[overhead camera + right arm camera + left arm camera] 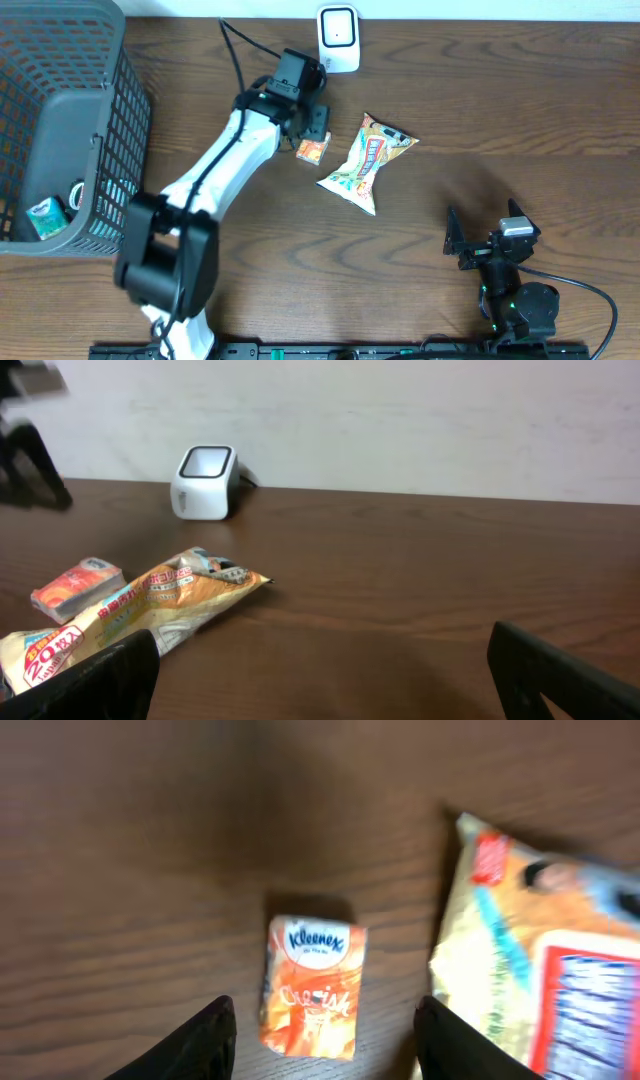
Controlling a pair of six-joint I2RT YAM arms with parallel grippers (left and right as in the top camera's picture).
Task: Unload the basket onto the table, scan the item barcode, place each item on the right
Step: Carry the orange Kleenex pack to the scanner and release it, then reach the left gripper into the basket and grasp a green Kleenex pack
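Observation:
A small orange Kleenex tissue pack point(312, 150) point(312, 985) lies flat on the wooden table. My left gripper point(312, 122) point(325, 1012) hovers just over it, open, its two dark fingertips either side of the pack's near end and clear of it. The white barcode scanner point(338, 38) point(205, 480) stands at the table's far edge, behind the pack. My right gripper point(483, 230) point(325, 650) sits low near the front right, open, with only bare table between its fingers. In the right wrist view the tissue pack point(78, 588) is at the far left.
A yellow-orange snack bag point(365, 165) point(540, 970) point(140, 615) lies right beside the tissue pack. A grey mesh basket point(110, 150) stands at the left with a green pack point(45, 217) inside. The left arm's cable trails toward the back edge.

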